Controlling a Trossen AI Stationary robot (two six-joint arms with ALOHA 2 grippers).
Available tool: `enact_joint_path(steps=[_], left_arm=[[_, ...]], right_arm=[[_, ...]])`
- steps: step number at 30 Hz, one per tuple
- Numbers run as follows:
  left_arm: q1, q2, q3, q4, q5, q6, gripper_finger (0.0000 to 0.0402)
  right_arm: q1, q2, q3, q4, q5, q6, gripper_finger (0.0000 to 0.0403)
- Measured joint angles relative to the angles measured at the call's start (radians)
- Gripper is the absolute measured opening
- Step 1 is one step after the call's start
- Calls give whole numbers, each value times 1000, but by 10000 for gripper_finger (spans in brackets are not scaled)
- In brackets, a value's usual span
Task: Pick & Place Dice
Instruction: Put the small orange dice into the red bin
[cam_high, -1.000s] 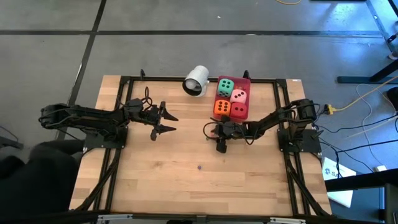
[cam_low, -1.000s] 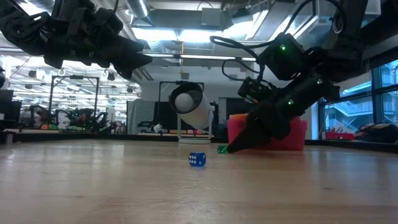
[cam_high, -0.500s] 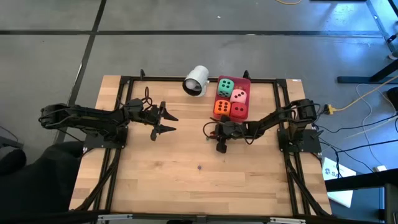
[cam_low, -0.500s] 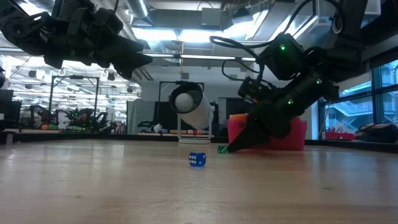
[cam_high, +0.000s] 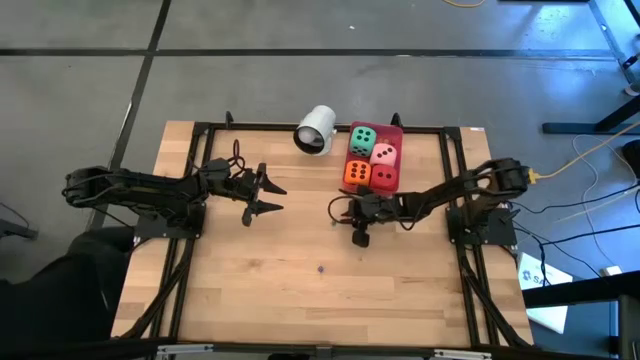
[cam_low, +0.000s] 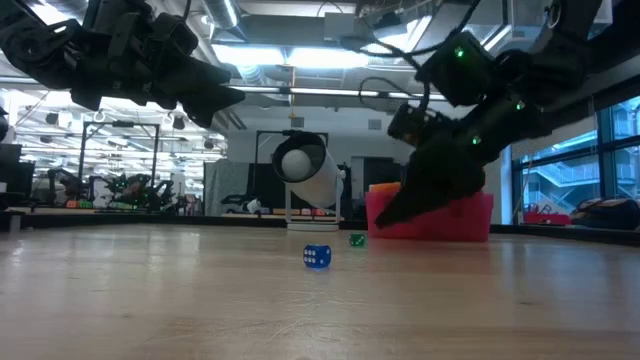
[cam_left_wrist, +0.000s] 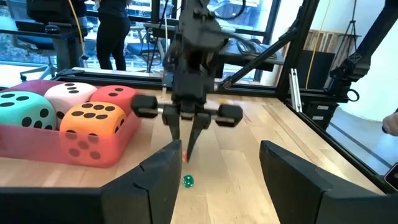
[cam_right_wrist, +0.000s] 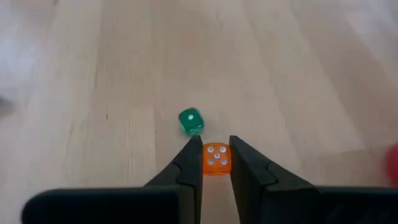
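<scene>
My right gripper is shut on a small orange die with white pips, just above the table's middle; it also shows in the left wrist view. A small green die lies on the wood just past the fingertips. A small blue die lies nearer the front edge. Large soft dice, green, pink, orange and red, sit in the red tray. My left gripper hangs open at the left, above the table. My right gripper pinches the small orange die by two opposite sides between its two fingertips. The fingers slant down from the table's right side. The die is lifted clear of the wood, its pipped face toward the wrist camera.
A white cylinder sits on a small stand at the far edge, left of the tray. A dark frame runs around the tabletop. Bare wood stretches toward the front edge around the blue die.
My right gripper has risen off the table beside the green die, which stays where it was. The left arm has kept still.
</scene>
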Motion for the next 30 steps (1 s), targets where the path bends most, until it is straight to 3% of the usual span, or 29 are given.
enact_joint_path(steps=[7,17,30], left_arm=[[0,0,0,0,0,0,210],[0,0,0,0,0,1,210],[0,1,0,-16,0,3,210]], right_arm=[[0,-195,5,-22,15,-61,54],[9,-480,96,-241,200,-198,54],[62,-737,0,-314,421,-190,54]])
